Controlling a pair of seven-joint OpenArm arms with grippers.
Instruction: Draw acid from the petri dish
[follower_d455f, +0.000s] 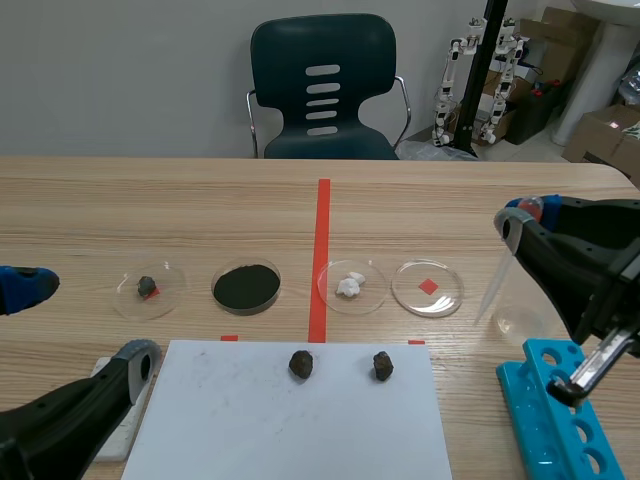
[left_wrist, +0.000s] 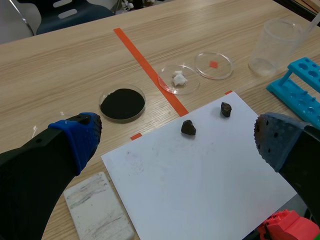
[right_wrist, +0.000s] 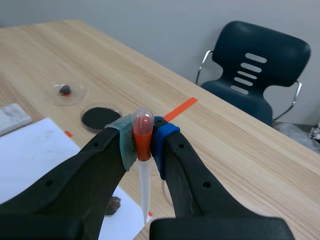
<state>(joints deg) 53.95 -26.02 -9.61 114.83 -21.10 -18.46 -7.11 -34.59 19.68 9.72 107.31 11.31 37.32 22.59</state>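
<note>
Dropper (right_wrist: 145, 185) held pinched at its orange bulb in right claw (right_wrist: 144, 135), tip between clear petri dish (follower_d455f: 428, 288) and plastic beaker (left_wrist: 274, 45); left claw (left_wrist: 175, 137) spread, empty. Risk: a tip lowered off-centre could nudge the light dish or draw air, not acid

Table (follower_d455f: 200, 200): pale wood grain, smooth, low sheen.
Paper sheet (follower_d455f: 260, 430): white, matt, and you can make out faint smudges.
Stones (follower_d455f: 301, 363) on the sheet: dark brown, rough, dull.
Petri dish (follower_d455f: 428, 288), right of the tape: clear and glossy, with glints on the rim.
Black powder (follower_d455f: 246, 287): fine, dead matt.
Pipette (right_wrist: 144, 185): translucent plastic, orange-red at the neck.
Right gripper (right_wrist: 143, 150) pads (right_wrist: 125, 145): dotted, rubbery.
Rack (follower_d455f: 555, 420), near right: blue moulded plastic, slight gloss.
Beaker (left_wrist: 274, 47): clear plastic, a little cloudy.
Chair (follower_d455f: 322, 90), far side: matt dark shell, shiny metal tubing.
</note>
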